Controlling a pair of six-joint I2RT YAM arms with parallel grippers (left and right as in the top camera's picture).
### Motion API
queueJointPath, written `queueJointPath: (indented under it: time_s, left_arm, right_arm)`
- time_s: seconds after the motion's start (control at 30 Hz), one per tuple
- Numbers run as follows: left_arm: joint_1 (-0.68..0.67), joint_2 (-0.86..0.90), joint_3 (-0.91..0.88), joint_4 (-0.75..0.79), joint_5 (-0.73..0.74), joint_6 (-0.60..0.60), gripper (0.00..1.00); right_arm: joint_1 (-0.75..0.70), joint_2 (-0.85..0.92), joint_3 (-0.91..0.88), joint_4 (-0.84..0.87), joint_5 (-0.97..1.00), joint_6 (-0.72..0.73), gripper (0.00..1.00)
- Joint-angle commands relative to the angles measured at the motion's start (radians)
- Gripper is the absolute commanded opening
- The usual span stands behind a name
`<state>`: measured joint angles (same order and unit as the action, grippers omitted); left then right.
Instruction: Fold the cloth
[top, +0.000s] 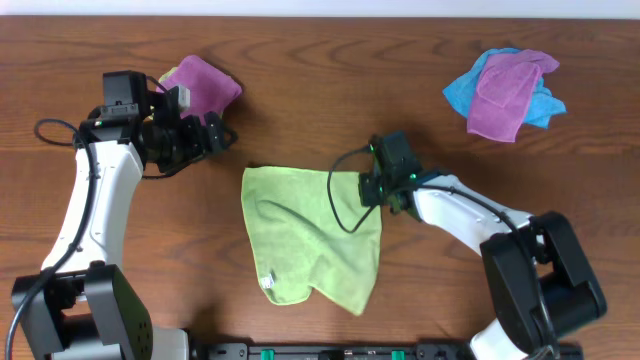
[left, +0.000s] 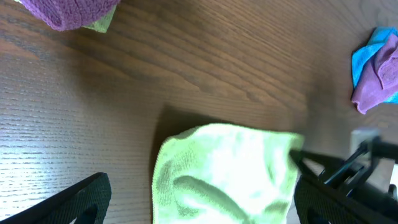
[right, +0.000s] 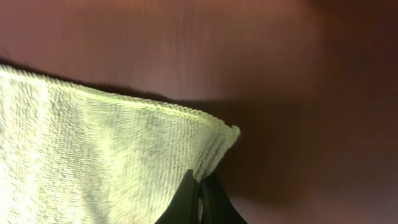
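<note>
The cloth (top: 310, 235) is a lime-green towel lying mostly flat at the table's centre, with a small white tag (top: 267, 281) near its front left corner. My right gripper (top: 373, 190) is shut on its far right corner. In the right wrist view the black fingers (right: 189, 199) pinch the cloth (right: 93, 155) just below that corner. My left gripper (top: 215, 135) stands open up and left of the cloth's far left corner, not touching it. In the left wrist view its spread fingers (left: 81, 202) frame the cloth (left: 224, 174) lying further off.
A purple cloth (top: 200, 85) lies at the back left beside my left arm, with a green edge (top: 168, 75) peeking from under it. A blue and purple pile (top: 505, 90) sits at the back right. A black cable (top: 345, 200) loops over the cloth.
</note>
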<state>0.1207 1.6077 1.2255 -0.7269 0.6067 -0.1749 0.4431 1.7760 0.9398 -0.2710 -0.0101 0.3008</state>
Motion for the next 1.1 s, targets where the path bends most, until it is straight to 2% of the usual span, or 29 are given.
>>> queueJointPath:
  time_s: [0.0, 0.17, 0.2, 0.23, 0.27, 0.3, 0.4, 0.5, 0.67, 0.77, 0.9, 1.07]
  left_arm:
    - [0.0, -0.015, 0.007, -0.002, 0.015, 0.021, 0.95]
    - [-0.018, -0.015, 0.007, -0.002, 0.015, 0.021, 0.95]
    - [-0.023, -0.015, 0.007, -0.002, 0.015, 0.021, 0.96]
    - [-0.028, -0.015, 0.007, -0.002, 0.015, 0.021, 0.95]
    - [-0.032, -0.015, 0.007, -0.001, 0.014, 0.021, 0.95]
    - [-0.036, -0.015, 0.007, 0.0, 0.014, 0.021, 0.95]
    - [-0.042, -0.015, 0.007, 0.008, 0.012, 0.021, 0.95]
    - [-0.043, -0.015, 0.007, 0.013, 0.012, 0.017, 0.95]
    - [-0.043, -0.015, 0.005, -0.007, 0.038, -0.006, 0.95]
    - [-0.043, -0.015, -0.019, -0.022, 0.101, -0.019, 0.95]
    - [-0.05, -0.015, -0.115, -0.031, 0.146, -0.042, 0.95]
    - [-0.073, -0.015, -0.264, 0.053, 0.256, -0.103, 0.95]
  right_arm:
    - [-0.03, 0.004, 0.108, 0.039, 0.111, -0.103, 0.01]
    - [-0.09, 0.074, 0.265, 0.067, 0.133, -0.146, 0.01]
    - [-0.099, 0.095, 0.3, 0.057, 0.132, -0.145, 0.04]
    - [-0.105, 0.111, 0.327, 0.045, 0.133, -0.145, 0.21]
    - [-0.107, 0.125, 0.356, 0.025, 0.134, -0.146, 0.46]
    - [-0.107, 0.13, 0.374, 0.006, 0.134, -0.146, 0.59]
    - [-0.105, 0.127, 0.406, -0.051, 0.134, -0.145, 0.81]
    - [-0.104, 0.109, 0.433, -0.172, 0.135, -0.145, 0.98]
    - [-0.119, 0.052, 0.44, -0.399, 0.119, -0.064, 0.99]
    - [-0.15, 0.014, 0.435, -0.503, 0.024, -0.05, 0.99]
    - [-0.193, -0.049, 0.385, -0.541, -0.044, -0.043, 0.99]
    - [-0.23, -0.185, 0.231, -0.512, -0.083, -0.043, 0.99]
